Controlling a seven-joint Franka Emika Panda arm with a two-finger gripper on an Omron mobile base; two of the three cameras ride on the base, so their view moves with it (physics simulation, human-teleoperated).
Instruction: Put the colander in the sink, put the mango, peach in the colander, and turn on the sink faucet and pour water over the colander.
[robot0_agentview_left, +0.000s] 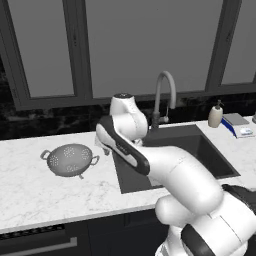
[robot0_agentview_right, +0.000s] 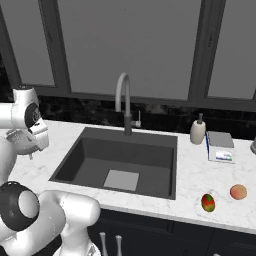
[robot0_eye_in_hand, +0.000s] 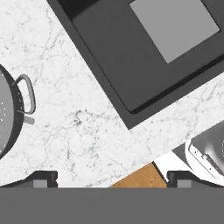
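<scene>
The grey perforated colander (robot0_agentview_left: 70, 160) stands upright on the white marble counter, left of the dark sink (robot0_agentview_left: 200, 150). In the hand view the colander (robot0_eye_in_hand: 11, 118) lies at the left edge, one loop handle toward the middle. My gripper (robot0_eye_in_hand: 112, 179) hovers open above the counter strip between colander and sink, its fingers wide apart with nothing between them. It appears beside the sink's left rim (robot0_agentview_left: 105, 148). The mottled mango (robot0_agentview_right: 208, 202) and the pale peach (robot0_agentview_right: 238, 192) rest on the counter right of the sink (robot0_agentview_right: 150, 150). The gooseneck faucet (robot0_agentview_right: 125, 102) stands behind the basin, no water running.
A pump bottle (robot0_agentview_right: 198, 131) and a flat blue-and-white box (robot0_agentview_right: 220, 146) sit at the back right of the sink. Dark windows and a black backsplash run behind the counter. My own arm (robot0_agentview_left: 150, 160) crosses over the sink's left side.
</scene>
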